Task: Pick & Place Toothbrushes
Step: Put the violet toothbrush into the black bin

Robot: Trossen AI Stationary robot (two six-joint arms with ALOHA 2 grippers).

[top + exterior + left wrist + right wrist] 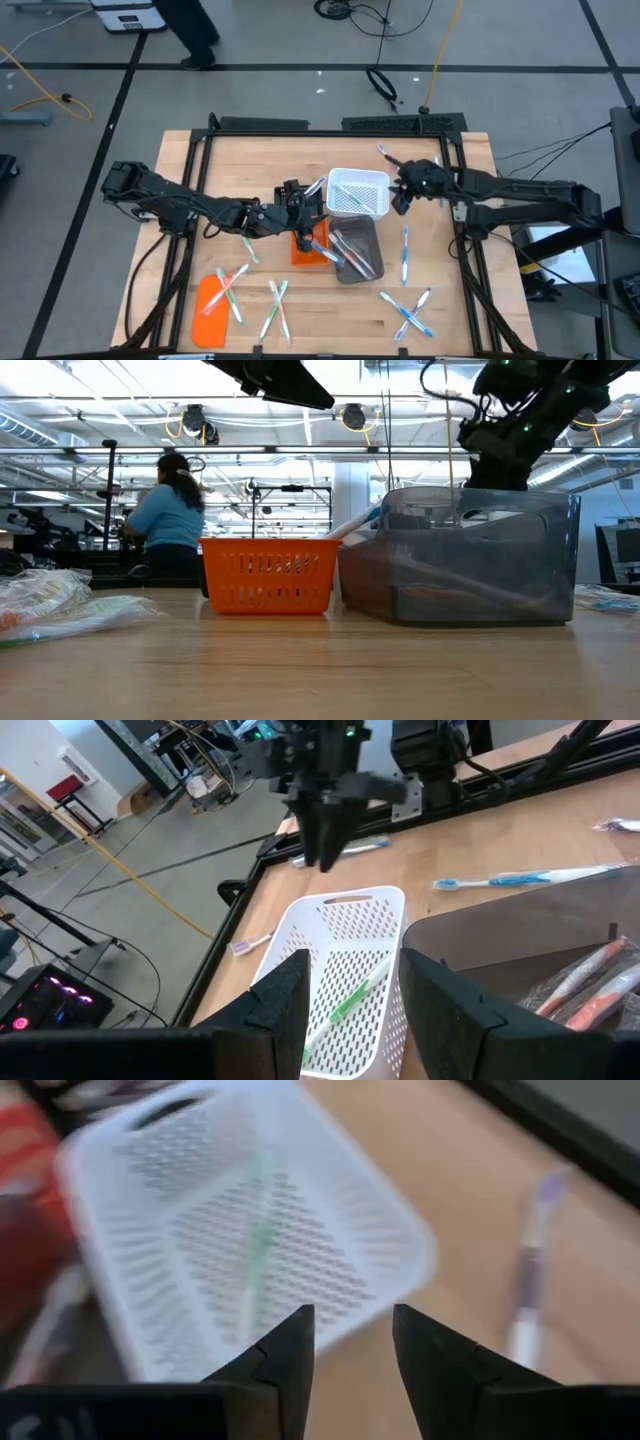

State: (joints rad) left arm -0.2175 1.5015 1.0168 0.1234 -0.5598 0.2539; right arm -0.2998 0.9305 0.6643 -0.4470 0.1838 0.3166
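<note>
- Seen from above, a wooden table [200, 180] holds four small bins in the middle: a white basket [358, 193], a grey bin [358, 250] nearer the viewer, an orange basket [306, 247] to its left, and a black basket behind the orange one.
- The sorting looks only partly done. One green toothbrush [350, 1003] lies in the white basket, and several toothbrushes [352, 252] lie in the grey bin.
- Many are left loose on the table: a cluster near the left front around a flat orange lid [211, 298], a crossed pair [275, 306] at the front centre, a group [408, 312] at the right front, one blue brush [405, 252] right of the grey bin, and a purple-handled one [527, 1285] beyond the white basket.
- The right gripper [405, 192] hovers just right of the white basket, fingers [283, 1355] apart and holding nothing; the purple brush lies close by on its far side.
- The left gripper [300, 200] sits just left of the white basket, above the orange one, fingers [283, 1010] spread and empty.
- A person [168, 520] sits in the room behind.
</note>
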